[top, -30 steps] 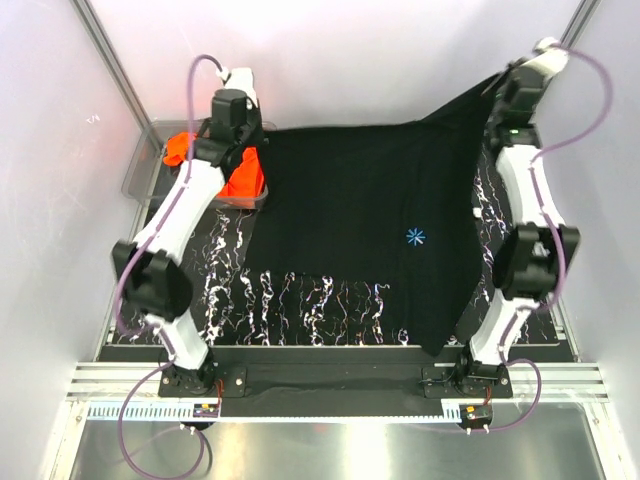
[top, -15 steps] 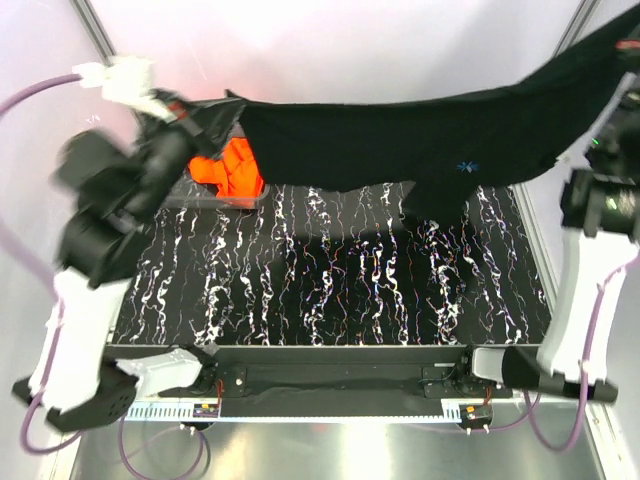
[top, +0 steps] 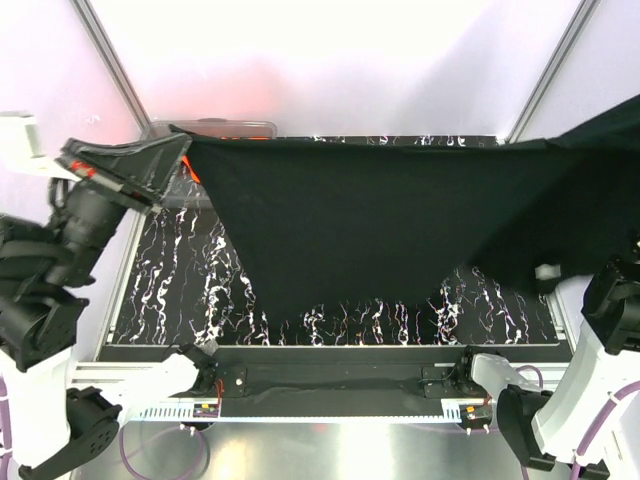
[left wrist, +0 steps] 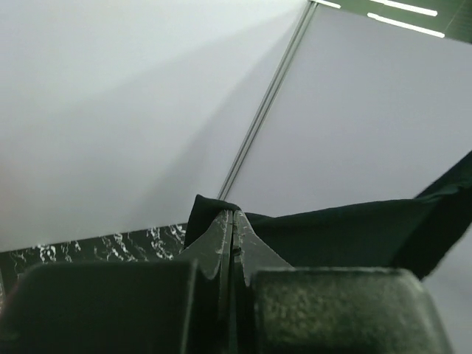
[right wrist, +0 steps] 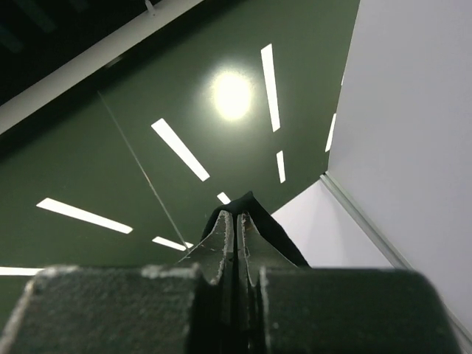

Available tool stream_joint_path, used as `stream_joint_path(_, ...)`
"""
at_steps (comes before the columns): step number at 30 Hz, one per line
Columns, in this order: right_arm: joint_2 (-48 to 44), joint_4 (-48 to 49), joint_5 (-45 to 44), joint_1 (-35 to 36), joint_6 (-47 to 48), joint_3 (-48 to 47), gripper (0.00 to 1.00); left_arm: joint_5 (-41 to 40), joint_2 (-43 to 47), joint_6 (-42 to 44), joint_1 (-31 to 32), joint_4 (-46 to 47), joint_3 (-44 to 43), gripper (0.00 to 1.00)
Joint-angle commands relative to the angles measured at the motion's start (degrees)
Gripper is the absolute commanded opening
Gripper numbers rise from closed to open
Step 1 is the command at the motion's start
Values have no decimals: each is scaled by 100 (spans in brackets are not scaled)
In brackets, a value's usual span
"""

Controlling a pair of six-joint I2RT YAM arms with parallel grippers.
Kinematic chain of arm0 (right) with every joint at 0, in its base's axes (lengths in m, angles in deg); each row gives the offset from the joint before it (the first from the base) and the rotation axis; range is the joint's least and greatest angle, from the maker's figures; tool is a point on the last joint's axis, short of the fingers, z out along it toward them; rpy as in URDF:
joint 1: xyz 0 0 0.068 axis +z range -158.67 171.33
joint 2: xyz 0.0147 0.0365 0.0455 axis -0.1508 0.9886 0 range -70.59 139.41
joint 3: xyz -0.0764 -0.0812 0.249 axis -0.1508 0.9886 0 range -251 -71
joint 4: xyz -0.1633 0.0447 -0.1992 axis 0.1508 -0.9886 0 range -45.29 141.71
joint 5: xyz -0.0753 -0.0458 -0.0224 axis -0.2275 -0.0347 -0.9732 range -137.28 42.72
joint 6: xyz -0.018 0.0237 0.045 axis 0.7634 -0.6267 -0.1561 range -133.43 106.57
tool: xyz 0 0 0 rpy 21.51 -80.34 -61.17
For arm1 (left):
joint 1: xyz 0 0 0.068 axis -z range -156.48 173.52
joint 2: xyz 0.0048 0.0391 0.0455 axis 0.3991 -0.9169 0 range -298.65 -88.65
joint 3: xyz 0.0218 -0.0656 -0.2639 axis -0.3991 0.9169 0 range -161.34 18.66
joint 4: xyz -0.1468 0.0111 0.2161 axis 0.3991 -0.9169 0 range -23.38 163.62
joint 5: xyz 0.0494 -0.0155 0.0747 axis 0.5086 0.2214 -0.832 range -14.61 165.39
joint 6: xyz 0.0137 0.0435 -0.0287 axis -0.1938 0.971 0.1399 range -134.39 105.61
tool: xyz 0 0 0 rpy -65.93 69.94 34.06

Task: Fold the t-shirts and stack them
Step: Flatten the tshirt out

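Both pairs of jaws clamp edges of the black t-shirt (top: 380, 230), stretched wide in the air above the desk (top: 170, 270), best lowered level and taut so it lands flat.

A black tabletop streaked with white marble-like veins (top: 170, 270) fills the middle of the enclosure. Plain pale lilac-white wall panels (top: 340, 60) close it in at the far side and on the left and right. The panels meet at slim aluminium corner posts, one slanting at far left (top: 110, 60) and one at far right (top: 548, 70). Along the near edge run a ribbed aluminium rail (top: 110, 380) and a shiny brushed-steel sheet (top: 330, 450). Overhead is a dark green ceiling (right wrist: 110, 147) with white strip lights (right wrist: 181, 150) and a glaring round lamp (right wrist: 232, 94).
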Motion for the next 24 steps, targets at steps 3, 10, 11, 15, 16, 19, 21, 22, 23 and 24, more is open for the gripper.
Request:
stream_joint_path(3, 614, -214, -36, -11, -221, -27, 0, -136, -349, 258, 5, -28, 77, 0)
stream_joint_path(10, 1502, -74, 158, -11, -247, 77, 0, -1636, -1280, 1154, -4, -143, -90, 0)
stream_joint_path(11, 1599, 5, 175, -11, -230, 174, 0, -1787, -1438, 1356, -30, -143, -82, 0)
stream_joint_path(15, 2265, 759, 298, -11, -256, 825, 0, -1956, -2429, 1594, -407, 32, 32, 0)
stream_joint_path(16, 2398, 866, 386, -11, -256, 1035, 0, -2034, -2589, 1656, -513, 94, 111, 0)
stream_joint_path(19, 3075, 1253, 535, -11, -247, 1326, 0, -2236, -3283, 2051, -645, 437, 217, 0)
stream_joint_path(21, 3600, 1507, 615, -11, -264, 1405, 0, -2316, -3870, 2314, -698, 726, 208, 0)
stream_joint_path(22, 3795, 1587, 728, -11, -308, 1441, 0, -2342, -4083, 2394, -768, 806, 165, 0)
stream_joint_path(23, 3997, 1640, 816, -11, -317, 1424, 0, -2377, -4294, 2551, -795, 885, 112, 0)
stream_joint_path(24, 4382, 1649, 904, -11, -343, 1380, 0, -2413, -4731, 2614, -821, 990, 51, 0)
